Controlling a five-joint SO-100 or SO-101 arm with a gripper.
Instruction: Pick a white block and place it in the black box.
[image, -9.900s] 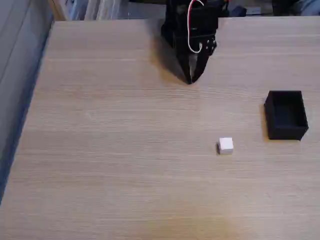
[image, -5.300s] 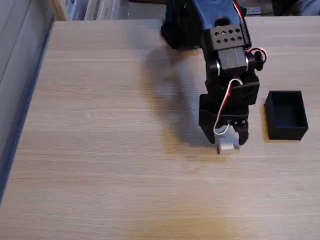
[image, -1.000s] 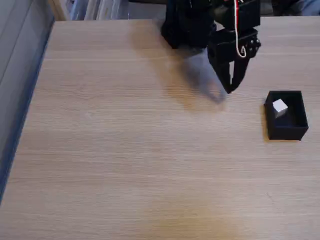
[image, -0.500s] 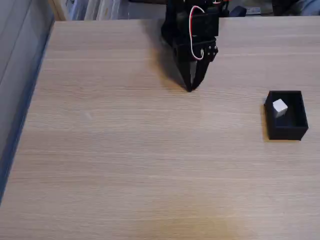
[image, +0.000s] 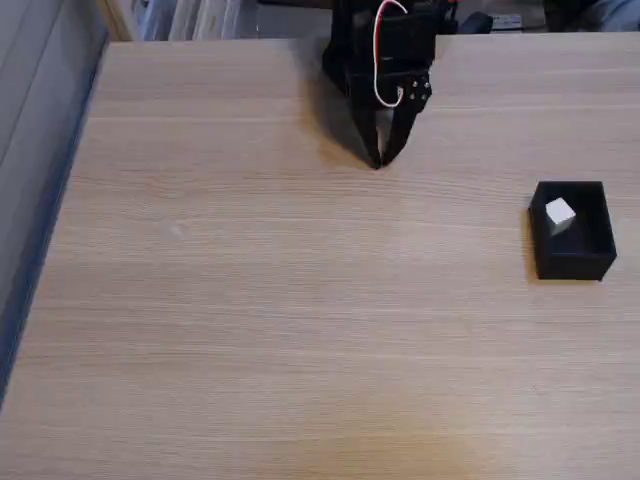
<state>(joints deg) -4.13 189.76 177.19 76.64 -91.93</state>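
White block (image: 560, 213) lies in the black box (image: 573, 256); hand (image: 378, 163) clenched empty, well apart.

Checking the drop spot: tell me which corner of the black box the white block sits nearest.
The white block sits nearest the upper-left corner of the black box in the fixed view, the corner closest to the gripper; the other corners are bare.

The wooden table (image: 250, 300) lies open across its left, middle and near parts. At the right edge stands the black box (image: 572, 230), open on top, with the white block (image: 560, 213) in its upper-left corner
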